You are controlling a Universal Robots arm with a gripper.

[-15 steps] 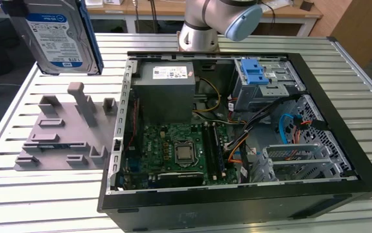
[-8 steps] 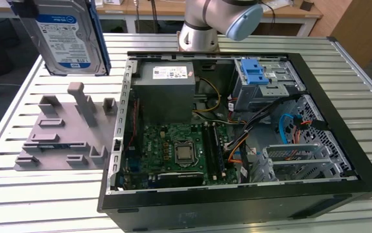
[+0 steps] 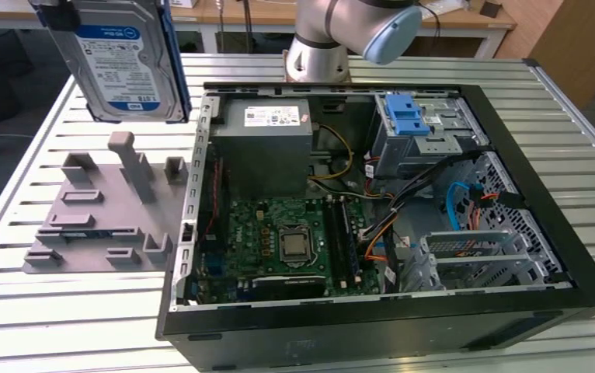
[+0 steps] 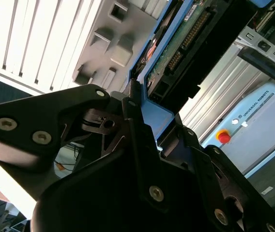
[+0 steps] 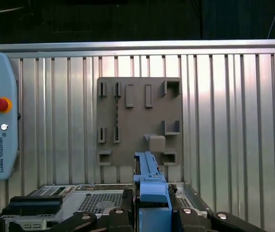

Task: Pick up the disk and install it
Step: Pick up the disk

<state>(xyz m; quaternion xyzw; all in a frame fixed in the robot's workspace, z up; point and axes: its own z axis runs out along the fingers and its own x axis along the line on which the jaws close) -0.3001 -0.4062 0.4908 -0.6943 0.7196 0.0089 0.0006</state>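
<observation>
Slatted metal table (image 3: 59, 311) carries open PC case (image 3: 381, 330) and grey fixture plate (image 3: 90, 225). Exterior view: disk (image 3: 127, 62) upright at upper left of frame, above plate, clear of table. Second wrist view: gripper (image 4: 142, 113) clamped tight on disk's blue rail (image 4: 164, 118). First wrist view: rail held betw. jaws, plate beyond on table.
</observation>
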